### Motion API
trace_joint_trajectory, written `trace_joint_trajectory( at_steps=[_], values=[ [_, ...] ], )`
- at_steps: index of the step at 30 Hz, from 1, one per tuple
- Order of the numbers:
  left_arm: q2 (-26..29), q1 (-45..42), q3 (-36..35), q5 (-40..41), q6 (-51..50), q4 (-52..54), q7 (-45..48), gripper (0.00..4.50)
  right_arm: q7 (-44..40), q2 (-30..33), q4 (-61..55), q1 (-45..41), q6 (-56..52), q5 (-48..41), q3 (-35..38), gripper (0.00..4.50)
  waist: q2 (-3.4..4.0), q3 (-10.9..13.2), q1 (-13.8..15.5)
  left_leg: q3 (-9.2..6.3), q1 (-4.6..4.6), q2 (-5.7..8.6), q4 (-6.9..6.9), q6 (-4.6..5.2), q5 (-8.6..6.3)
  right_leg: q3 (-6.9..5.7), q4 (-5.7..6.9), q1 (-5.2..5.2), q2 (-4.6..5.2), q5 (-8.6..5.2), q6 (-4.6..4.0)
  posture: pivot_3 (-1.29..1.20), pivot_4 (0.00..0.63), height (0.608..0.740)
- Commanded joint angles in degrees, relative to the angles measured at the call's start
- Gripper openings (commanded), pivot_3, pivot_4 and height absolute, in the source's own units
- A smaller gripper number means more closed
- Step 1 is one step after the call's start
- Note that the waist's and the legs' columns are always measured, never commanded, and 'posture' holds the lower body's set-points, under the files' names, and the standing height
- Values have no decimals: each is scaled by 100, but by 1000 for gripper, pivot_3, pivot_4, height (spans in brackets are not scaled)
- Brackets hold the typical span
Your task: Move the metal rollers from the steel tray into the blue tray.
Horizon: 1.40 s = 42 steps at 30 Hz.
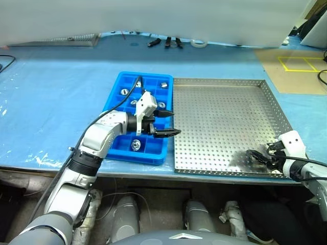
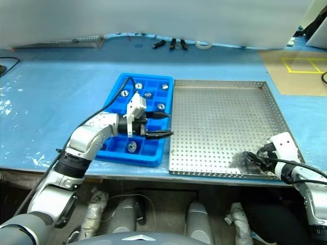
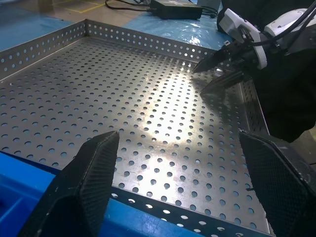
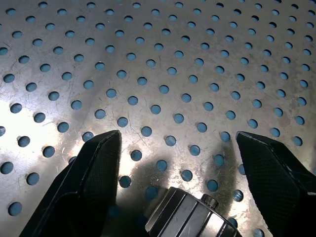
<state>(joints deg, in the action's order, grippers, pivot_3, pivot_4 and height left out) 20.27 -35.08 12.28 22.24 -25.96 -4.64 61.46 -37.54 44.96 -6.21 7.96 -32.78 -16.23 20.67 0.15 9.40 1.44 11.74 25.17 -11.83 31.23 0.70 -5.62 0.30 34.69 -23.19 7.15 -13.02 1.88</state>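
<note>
Over blue tray (image 1: 118, 81) w/ metal rollers (image 1: 136, 145), L gripper (image 1: 167, 123) gapes empty, pointing 3 o'clock; R gripper (image 1: 259, 155) wide, steel tray (image 1: 219, 122) near corner.

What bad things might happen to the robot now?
1. The open right pincer hovers low at the perforated square steel tray's near rim; it might bump that rim.
2. The open left pincer hangs over the compartmented bright blue plastic tray; dropping could knock the small shiny metal rollers there.
</note>
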Motion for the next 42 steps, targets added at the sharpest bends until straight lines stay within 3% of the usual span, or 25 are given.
trace_joint_trajectory(
  at_steps=[1, 4, 17, 24, 33, 40, 42],
  values=[
    [2, 29, -67, -4, 128, 146, -10, 4052, -96, 224, 193, 12, 85, 76, 185, 3965, 0, 0, 0, 0, 0, 0, 0, 0, 0, 0, 0, 0, 0, 0, 0, -258, 150, 740],
    [40, 84, -91, 15, 119, 233, -18, 4052, -131, 361, 393, -38, 46, 121, 139, 3965, 0, 0, -1, 0, 0, 1, 0, 0, 0, 0, -1, 1, 0, 0, 0, -253, 150, 740],
    [142, 143, -141, 63, 21, 390, -55, 4052, -396, 535, 449, -21, -23, 112, -6, 30, -1, 0, 32, -1, -1, -1, -2, 1, -1, -1, -4, 3, 0, 0, 1, -243, 150, 740],
    [119, 146, -100, 73, -170, 620, -170, 4052, -274, 399, 364, -153, 11, 74, 24, 30, -1, 0, 62, 0, -2, -1, -2, 1, -1, 0, -4, 2, 0, 0, 1, -242, 150, 740],
    [117, 227, -106, 31, -41, 467, -108, 4052, -66, 108, -161, -1149, -318, -792, 573, 30, 6, 0, 63, 3, 1, -1, -5, 0, -1, 4, -3, -8, 0, 0, 0, -239, 150, 740],
    [7, 400, -118, -32, 263, 199, -109, 4052, 617, -396, -721, -2159, -1657, -1997, 947, 30, 7, 0, 84, 4, 2, -3, -13, 0, 0, -1, -3, -9, -4, -1, 0, -226, 150, 740],
    [-202, 263, -218, -28, 348, -78, -291, 4052, 983, -717, -1131, -2580, -2340, -2806, 1047, 30, 14, 1, 89, 5, 2, -1, -12, -1, 1, 1, -1, -11, -3, 0, -1, -215, 150, 740]
  ],
)
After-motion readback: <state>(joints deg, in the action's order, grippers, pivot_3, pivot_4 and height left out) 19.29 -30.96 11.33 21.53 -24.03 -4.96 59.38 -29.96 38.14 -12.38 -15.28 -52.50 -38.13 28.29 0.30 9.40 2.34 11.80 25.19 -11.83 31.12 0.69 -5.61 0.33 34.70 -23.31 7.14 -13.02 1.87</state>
